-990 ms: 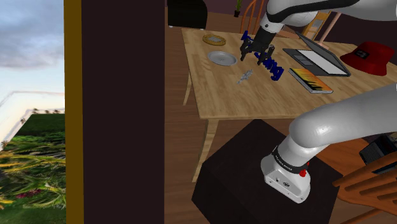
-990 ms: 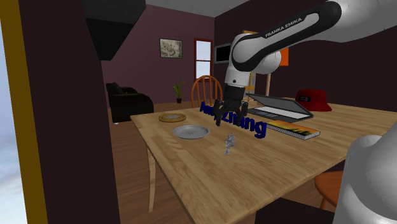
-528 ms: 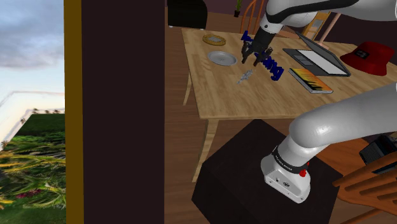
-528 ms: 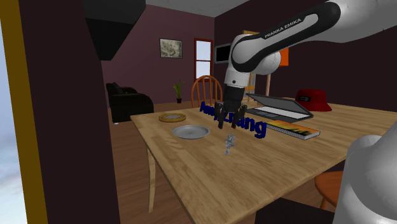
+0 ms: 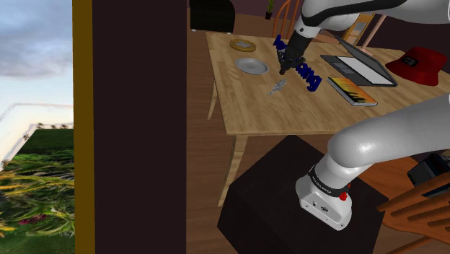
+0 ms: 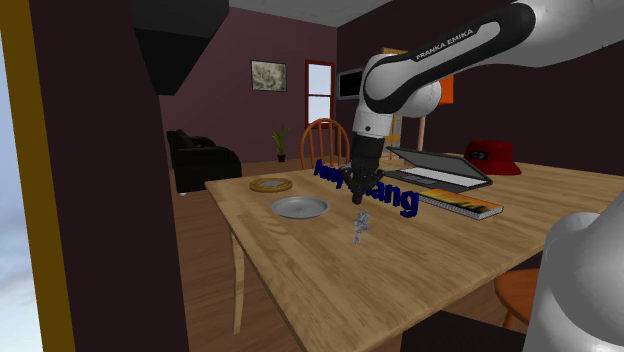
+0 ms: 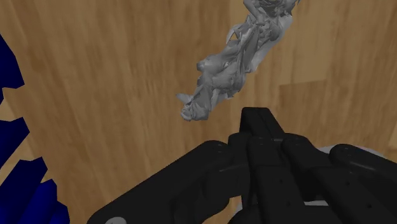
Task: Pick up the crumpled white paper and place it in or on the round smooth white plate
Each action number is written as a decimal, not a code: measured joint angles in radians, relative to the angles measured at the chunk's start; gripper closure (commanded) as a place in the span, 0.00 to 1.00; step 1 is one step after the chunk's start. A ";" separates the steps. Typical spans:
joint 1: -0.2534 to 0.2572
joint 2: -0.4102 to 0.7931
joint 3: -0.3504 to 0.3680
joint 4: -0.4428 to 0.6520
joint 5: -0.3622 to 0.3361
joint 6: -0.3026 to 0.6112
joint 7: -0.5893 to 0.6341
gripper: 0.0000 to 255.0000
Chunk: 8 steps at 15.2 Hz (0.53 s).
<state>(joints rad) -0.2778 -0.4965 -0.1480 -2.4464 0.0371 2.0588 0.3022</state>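
Note:
The crumpled paper (image 5: 277, 88) is a small pale grey wad lying on the wooden table (image 5: 303, 112). The round grey plate (image 5: 251, 66) sits a little farther along the table, toward the shoulder view's left. My black gripper (image 5: 283, 72) hangs in the air above the paper, between it and the plate, with its fingers shut together on nothing. From the second exterior view the gripper (image 6: 358, 198) sits clearly above the paper (image 6: 360, 227), with the plate (image 6: 300, 207) to that view's left. In the wrist view the paper (image 7: 229, 63) lies on the wood beyond the closed gripper (image 7: 257, 118), untouched.
Dark blue block letters (image 5: 306, 74) stand right beside the gripper. A gold ring-shaped dish (image 5: 242, 45) lies beyond the plate. A laptop (image 5: 358, 68), a book (image 5: 352, 91) and a red cap (image 5: 417, 65) occupy the table's far side. The black stand (image 5: 288, 195) is at the near edge.
The fingers went from wide apart to fully shut, with nothing between them. The arm has barely moved, and the paper still lies where it was.

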 measured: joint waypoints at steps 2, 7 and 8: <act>0.000 0.000 0.000 0.000 0.000 0.000 0.000 0.00; -0.135 0.125 0.250 0.116 -0.045 -0.249 0.733 0.00; -0.140 0.140 0.268 0.119 -0.045 -0.259 0.802 0.00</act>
<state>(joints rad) -0.4177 -0.3569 0.1196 -2.3279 -0.0079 1.7994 1.1041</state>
